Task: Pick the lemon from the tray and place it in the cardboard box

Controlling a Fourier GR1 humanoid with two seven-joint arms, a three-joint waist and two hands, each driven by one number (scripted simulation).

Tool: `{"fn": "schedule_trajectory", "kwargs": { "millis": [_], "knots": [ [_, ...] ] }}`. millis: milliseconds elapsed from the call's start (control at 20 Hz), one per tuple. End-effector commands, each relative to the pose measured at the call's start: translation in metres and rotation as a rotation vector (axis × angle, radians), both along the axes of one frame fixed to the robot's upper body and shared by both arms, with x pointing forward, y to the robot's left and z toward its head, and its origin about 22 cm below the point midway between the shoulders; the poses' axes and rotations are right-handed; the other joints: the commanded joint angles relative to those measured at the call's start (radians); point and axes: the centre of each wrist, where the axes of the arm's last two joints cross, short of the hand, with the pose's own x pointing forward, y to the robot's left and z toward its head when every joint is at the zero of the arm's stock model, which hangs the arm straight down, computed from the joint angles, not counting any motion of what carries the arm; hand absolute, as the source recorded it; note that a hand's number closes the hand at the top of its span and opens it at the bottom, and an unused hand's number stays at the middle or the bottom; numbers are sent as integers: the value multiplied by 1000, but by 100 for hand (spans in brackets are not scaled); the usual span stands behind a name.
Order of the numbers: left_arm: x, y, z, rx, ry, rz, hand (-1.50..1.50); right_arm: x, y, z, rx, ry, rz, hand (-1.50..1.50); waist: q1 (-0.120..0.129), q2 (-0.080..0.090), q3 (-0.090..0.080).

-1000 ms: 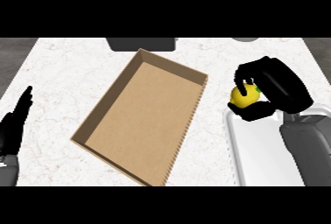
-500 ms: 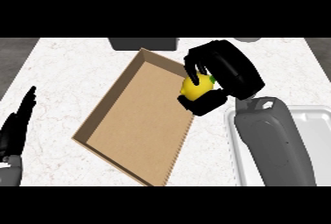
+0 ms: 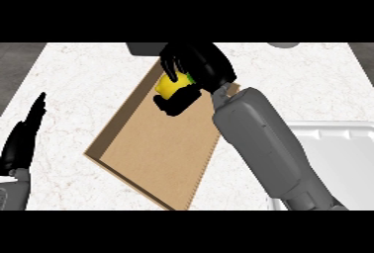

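The yellow lemon [image 3: 170,87] is held in my right hand [image 3: 197,66], whose fingers and thumb curl round it above the far end of the cardboard box [image 3: 146,153]. The box is a shallow open brown tray lying at a slant on the counter's middle. The white tray [image 3: 343,153] sits at the right, partly hidden by my right forearm. My left hand [image 3: 22,141] rests open at the left edge, fingers pointing up.
A dark grey object [image 3: 142,48] sits at the counter's far edge behind the box. A grey round thing [image 3: 281,44] shows at the far right. White marble counter [image 3: 80,84] lies bare left of the box.
My right hand has carried the lemon leftward from above the tray's side, across the box's right rim, to over the box's far end. The left hand has shifted slightly to the right.
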Motion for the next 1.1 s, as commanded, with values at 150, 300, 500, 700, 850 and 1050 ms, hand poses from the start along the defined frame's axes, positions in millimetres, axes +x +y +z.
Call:
{"fn": "schedule_trajectory", "kwargs": {
  "millis": [150,300,500,700,850,1050],
  "knots": [
    [16,8,4,-1,-24,-14,0,20,43,-15,-15,32,-50,150,25,10,-1],
    [8,-18,-7,0,-18,-51,0,31,47,-24,-83,37,-89,150,36,10,-1],
    [16,-5,-2,3,-13,-46,0,37,42,-42,-42,131,-183,150,51,17,-1],
    [22,-20,9,-9,-19,-80,0,38,45,-44,-29,247,-184,-150,66,16,-1],
    [20,-12,9,8,-18,-75,0,48,32,-57,7,244,-163,-150,75,23,0],
    [21,-22,-3,11,-23,-64,0,37,36,-72,98,165,-144,-150,79,23,-1]
  ]
}}
